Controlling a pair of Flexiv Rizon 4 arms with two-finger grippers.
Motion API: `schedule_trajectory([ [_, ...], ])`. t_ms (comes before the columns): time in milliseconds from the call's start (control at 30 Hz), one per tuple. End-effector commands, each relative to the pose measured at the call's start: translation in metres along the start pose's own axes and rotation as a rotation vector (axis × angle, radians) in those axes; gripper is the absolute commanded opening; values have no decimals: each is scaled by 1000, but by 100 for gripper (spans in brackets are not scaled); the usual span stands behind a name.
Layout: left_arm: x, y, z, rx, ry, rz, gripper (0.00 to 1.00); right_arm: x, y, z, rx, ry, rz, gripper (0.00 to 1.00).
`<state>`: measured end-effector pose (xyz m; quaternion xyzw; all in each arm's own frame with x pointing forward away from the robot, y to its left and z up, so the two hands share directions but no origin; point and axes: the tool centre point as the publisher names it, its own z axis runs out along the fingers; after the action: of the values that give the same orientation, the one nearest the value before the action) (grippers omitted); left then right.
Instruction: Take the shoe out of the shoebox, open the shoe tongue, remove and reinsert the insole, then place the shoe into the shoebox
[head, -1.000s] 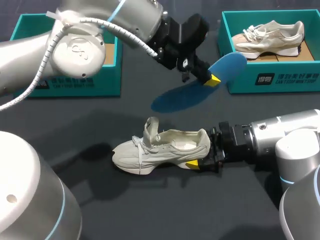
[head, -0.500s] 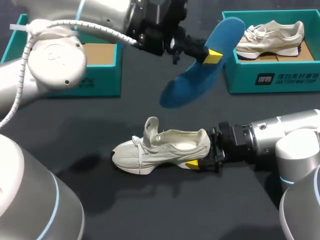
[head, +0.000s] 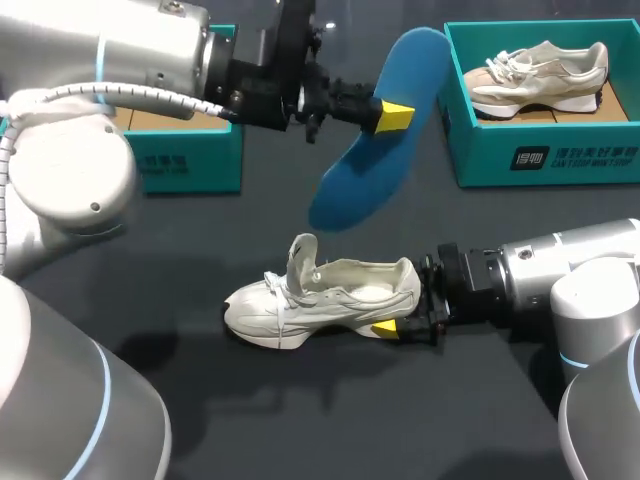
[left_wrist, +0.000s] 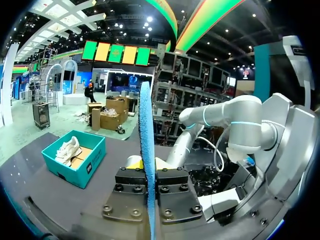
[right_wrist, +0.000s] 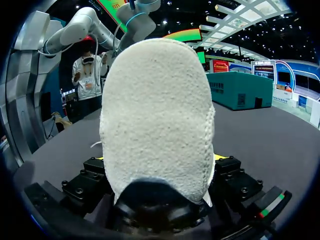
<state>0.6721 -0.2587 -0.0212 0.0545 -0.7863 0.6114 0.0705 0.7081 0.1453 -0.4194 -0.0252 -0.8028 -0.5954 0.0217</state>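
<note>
You're looking at the cream shoe (head: 320, 300) standing on its sole on the dark surface (head: 300, 420), tongue lifted, heel sitting in the right gripper (head: 412, 305). The blue insole (head: 365, 160) is hanging tilted above it, pinched by the left gripper (head: 395, 115). The teal shoebox (head: 190, 165) is sitting open behind.
</note>
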Motion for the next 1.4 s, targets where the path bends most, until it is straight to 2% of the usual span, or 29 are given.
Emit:
schedule_trajectory([
  [33, 18, -4, -9, 114, 18, 2, 0, 1, -2, 2, 3, -1, 0, 0],
  [167, 30, -18, -21, 189, 61, -35, 0, 1, -2, 2, 3, -1, 0, 0],
  [233, 31, -27, -29, 222, 29, -67, 0, 1, -2, 2, 3, -1, 0, 0],
  [567, 31, -27, -29, 222, 29, -67, 0, 1, -2, 2, 3, -1, 0, 0],
  [600, 36, -28, -29, 224, 24, -61, 0, 1, -2, 2, 3, -1, 0, 0],
  [900, 51, -47, -49, 230, 59, -130, 0, 1, -2, 2, 3, -1, 0, 0],
  [1200, 56, -44, -62, 219, 53, -155, 0, 1, -2, 2, 3, -1, 0, 0],
  [1400, 67, -42, -71, 230, 69, -167, 0, 1, -2, 2, 3, -1, 0, 0],
])
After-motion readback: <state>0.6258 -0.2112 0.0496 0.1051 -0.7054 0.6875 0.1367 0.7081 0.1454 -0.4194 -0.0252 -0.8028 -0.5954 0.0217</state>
